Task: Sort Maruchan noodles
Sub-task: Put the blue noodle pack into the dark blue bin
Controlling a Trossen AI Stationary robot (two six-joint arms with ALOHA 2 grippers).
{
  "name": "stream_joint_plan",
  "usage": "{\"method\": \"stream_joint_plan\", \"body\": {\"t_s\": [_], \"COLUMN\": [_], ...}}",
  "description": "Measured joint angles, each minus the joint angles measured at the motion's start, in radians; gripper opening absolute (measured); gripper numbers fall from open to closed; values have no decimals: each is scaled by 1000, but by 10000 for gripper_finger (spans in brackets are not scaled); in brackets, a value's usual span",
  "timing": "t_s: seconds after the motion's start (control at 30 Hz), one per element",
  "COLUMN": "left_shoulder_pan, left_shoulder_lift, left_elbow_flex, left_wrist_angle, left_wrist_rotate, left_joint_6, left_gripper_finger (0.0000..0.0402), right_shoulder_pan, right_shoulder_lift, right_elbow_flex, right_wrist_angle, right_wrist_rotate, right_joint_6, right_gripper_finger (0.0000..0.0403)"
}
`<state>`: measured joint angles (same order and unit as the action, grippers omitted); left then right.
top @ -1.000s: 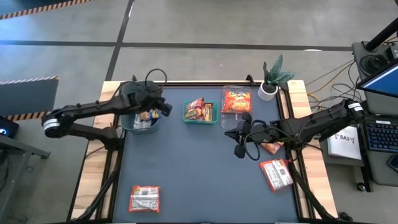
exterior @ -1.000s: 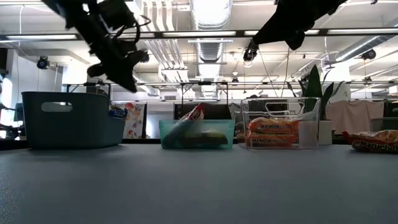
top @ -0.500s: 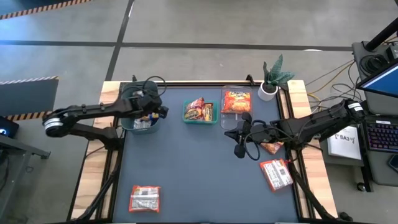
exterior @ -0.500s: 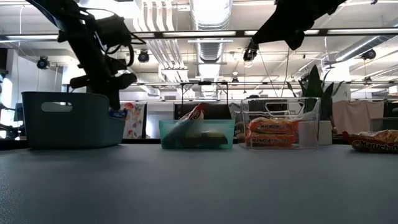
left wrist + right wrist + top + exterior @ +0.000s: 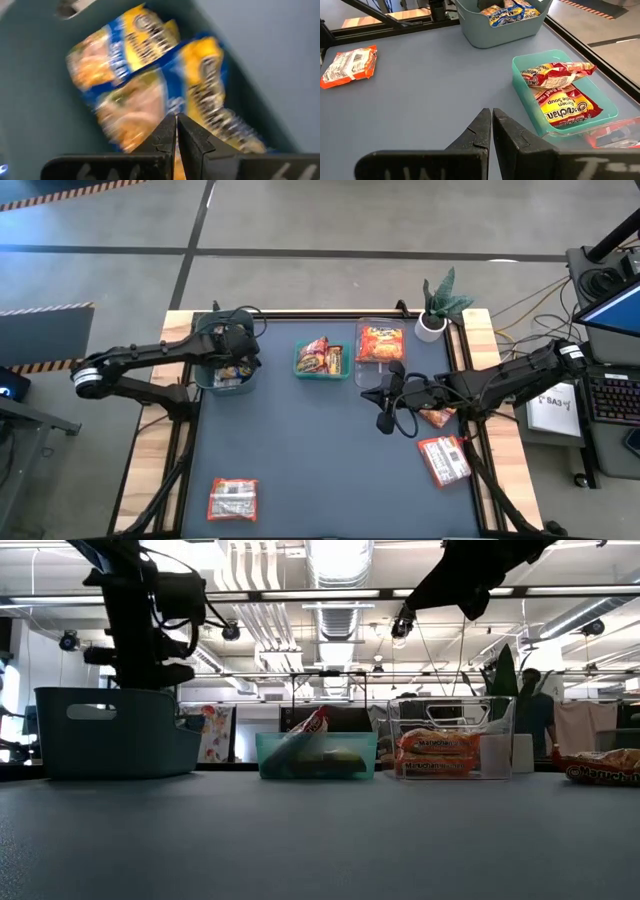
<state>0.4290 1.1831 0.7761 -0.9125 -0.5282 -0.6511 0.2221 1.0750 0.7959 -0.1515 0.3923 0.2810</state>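
Note:
My left gripper (image 5: pixel 243 365) is shut and points down into the blue-grey bin (image 5: pixel 110 735) at the table's far left. Yellow-and-blue noodle packets (image 5: pixel 140 65) lie in that bin, right under its fingertips (image 5: pixel 176 120). My right gripper (image 5: pixel 385 417) is shut and hovers above the table's middle right, touching nothing. The teal tray (image 5: pixel 600 107) holds red-and-yellow packets (image 5: pixel 567 107). The clear bin (image 5: pixel 450 745) holds orange packets (image 5: pixel 380 342). Loose on the table lie an orange-red packet (image 5: pixel 233 500), a red-and-white packet (image 5: pixel 443 461), and another orange one (image 5: pixel 437 418) beside the right arm. My left gripper comes at the yellow-and-blue packets in the bin from above, pointing down. Whether its shut fingertips touch them, I cannot tell.
A potted plant (image 5: pixel 440 305) stands at the far right corner. The three containers line the far side. The dark mat (image 5: pixel 320 460) lies bare between the loose packets. Wooden table edges (image 5: pixel 150 470) run along both sides.
My left gripper has moved toward the table's left edge, from past the bin's right rim to over the bin. It has tipped from a slant to a steeper slant.

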Motion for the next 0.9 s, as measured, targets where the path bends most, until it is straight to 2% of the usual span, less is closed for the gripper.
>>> {"method": "stream_joint_plan", "body": {"t_s": [0.07, 0.13, 0.27, 0.33, 0.43, 0.7, 0.9], "left_shoulder_pan": [0, 0, 7, 27, 73, 123, 124], "left_shoulder_lift": [0, -4, -6, -5, 3, 5, 5], "left_elbow_flex": [15, 26, 35, 29, 12, -72, -91], "left_wrist_angle": [-55, -40, 163, 259, 274, 280, 239], "left_wrist_rotate": [-35, -84, -110, -154, -198, -150, 3], "left_joint_6": [-13, -13, 140, 216, 247, 250, 241], "left_gripper_finger": [0, 0, 0, 0, 0, 0, 0], "right_shoulder_pan": [0, 0, 0, 0, 0, 0, 0], "right_shoulder_lift": [0, 0, 0, 0, 0, 0, 0], "right_elbow_flex": [0, 0, 0, 0, 0, -13, -13], "right_wrist_angle": [0, 0, 0, 0, 0, -1, -1], "right_wrist_rotate": [0, 0, 0, 0, 0, 1, 1], "right_joint_6": [0, 0, 0, 0, 5, 0, 7], "right_gripper_finger": [9, 9, 9, 9, 9, 9, 9]}}
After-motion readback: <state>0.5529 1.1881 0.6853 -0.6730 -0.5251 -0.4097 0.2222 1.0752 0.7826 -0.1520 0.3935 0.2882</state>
